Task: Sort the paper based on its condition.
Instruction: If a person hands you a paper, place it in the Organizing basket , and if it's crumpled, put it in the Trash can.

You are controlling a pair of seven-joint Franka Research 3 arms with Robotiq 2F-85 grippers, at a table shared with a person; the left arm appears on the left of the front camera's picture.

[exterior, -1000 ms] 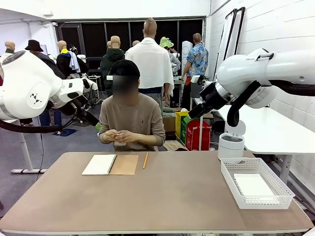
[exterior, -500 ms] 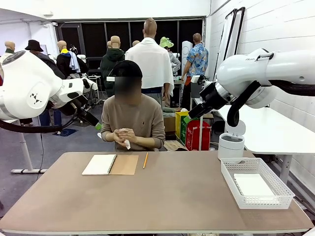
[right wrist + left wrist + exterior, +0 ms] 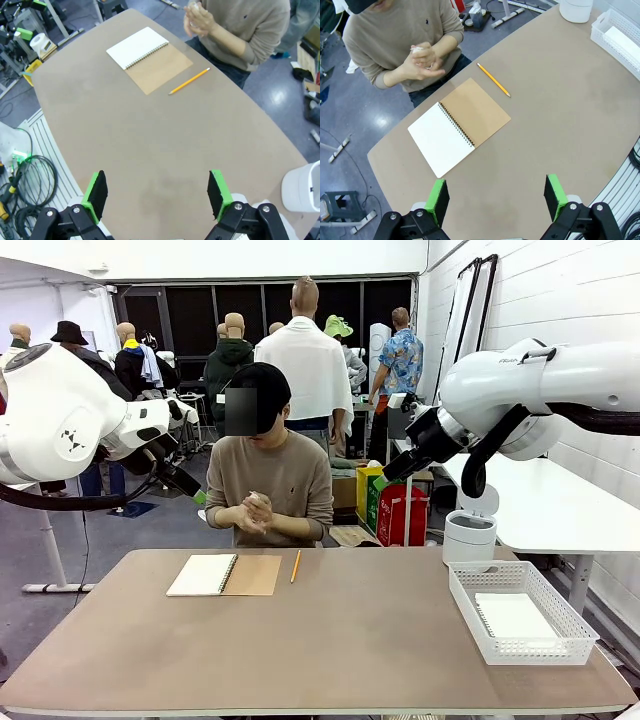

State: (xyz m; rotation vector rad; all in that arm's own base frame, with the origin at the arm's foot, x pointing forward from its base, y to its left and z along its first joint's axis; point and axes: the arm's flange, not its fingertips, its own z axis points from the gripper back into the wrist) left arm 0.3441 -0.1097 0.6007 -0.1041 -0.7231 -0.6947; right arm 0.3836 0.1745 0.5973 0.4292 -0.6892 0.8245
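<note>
crumpled white paper (image 3: 418, 49) balled between the person's hands (image 3: 422, 62) at the far desk (image 3: 330, 640) edge, well apart from both fingers. flat sheet in white mesh basket (image 3: 520, 612). left gripper (image 3: 496, 197) and right gripper (image 3: 156, 191) spread wide, empty, above smooth tan top.

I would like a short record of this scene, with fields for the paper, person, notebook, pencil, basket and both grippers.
paper: white piece pressed between the person's hands, crumpled, above the table's far edge
notebook: open on the table, white page up
pencil: lying right of the notebook
basket: white, at the table's right end, a flat sheet inside
left gripper: open, high over the table
right gripper: open, high over the table
</note>
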